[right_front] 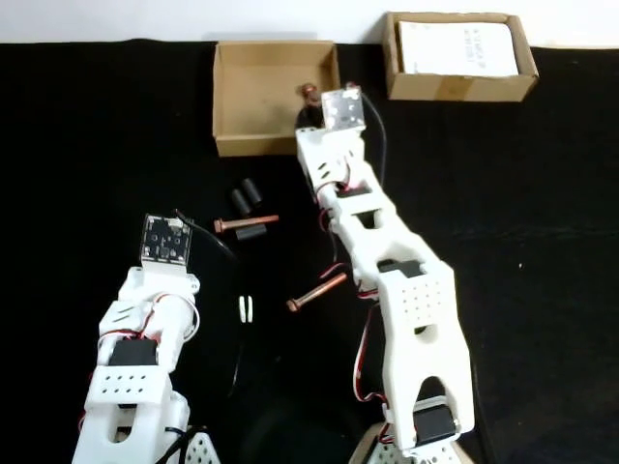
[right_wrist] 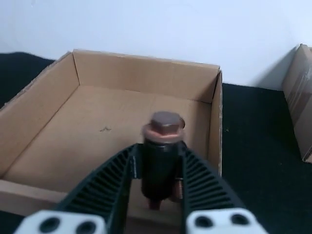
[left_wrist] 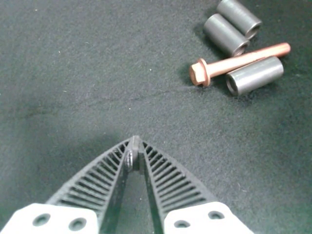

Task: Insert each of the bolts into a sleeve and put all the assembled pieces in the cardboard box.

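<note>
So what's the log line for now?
right gripper: shut on sleeved bolt, over cardboard box | left gripper: shut | loose: two bolts, three sleeves

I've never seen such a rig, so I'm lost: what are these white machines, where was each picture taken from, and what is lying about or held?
They are two small robot arms at a black table. One camera looks down from above; the other two sit on the arms' wrists. The right gripper holds a bolt in a sleeve over the cardboard box. The left gripper is shut, empty. On the table lie two loose bolts and three empty sleeves.
</note>
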You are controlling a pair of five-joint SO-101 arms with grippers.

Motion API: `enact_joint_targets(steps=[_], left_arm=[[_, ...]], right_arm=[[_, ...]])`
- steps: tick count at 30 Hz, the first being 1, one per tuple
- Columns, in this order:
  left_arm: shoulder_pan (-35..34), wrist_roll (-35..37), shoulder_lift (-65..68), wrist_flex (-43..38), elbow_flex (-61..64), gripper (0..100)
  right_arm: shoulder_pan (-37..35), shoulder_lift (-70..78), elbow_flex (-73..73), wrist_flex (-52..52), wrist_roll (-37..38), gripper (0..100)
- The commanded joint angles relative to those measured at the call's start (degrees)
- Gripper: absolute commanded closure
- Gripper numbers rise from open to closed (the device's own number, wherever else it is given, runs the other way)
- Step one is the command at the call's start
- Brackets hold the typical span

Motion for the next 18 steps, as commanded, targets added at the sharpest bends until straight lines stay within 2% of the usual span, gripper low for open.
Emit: enact_joint_targets(steps=[1,7,10,15,18], left_arm=[[-0.4,0.0,-0.9,-0.7,-0.2,99],[-0.4,0.1,-0.9,-0.7,-0.2,99],[-0.4,0.1,-0.9,-0.7,-0.2,99],[-0.7,0.2,-0.9,-0.6,-0.3,99],[-2.1,4.6,-0.9,-0.4,-0.8,98]], right_arm=[[0.7,-0.6,-3.4,-1.5,0.2,79.7],[0.6,-1.1,-3.4,-1.5,0.2,71.6],[0.6,-3.2,-3.0,-1.5,0.2,70.9],[0.7,-13.0,-0.3,0.2,0.2,70.9],[0.4,-23.6,6.5,7.0,0.1,71.0]])
